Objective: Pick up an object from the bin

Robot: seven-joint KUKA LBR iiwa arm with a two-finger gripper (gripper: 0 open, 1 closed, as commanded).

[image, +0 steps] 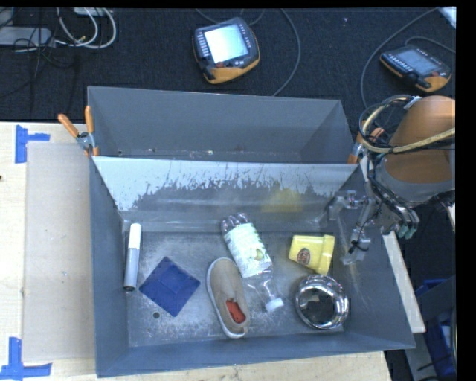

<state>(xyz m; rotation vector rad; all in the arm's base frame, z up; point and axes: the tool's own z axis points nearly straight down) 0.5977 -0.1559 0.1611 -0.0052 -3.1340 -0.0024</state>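
Tub [312, 251] — yellow plastic — by metal bowl [321, 302]

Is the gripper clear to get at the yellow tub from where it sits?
Likely yes: the gripper hangs just right of the yellow tub, which lies uncovered; only the steel bowl sits near it.

A handheld controller [227, 48] with a lit pale screen and an orange-and-black casing lies on the dark floor [149, 59] at the top middle of the view. A second controller [416, 65], its screen dimmer, lies at the top right. Pale cables [88, 13] loop at the top left.
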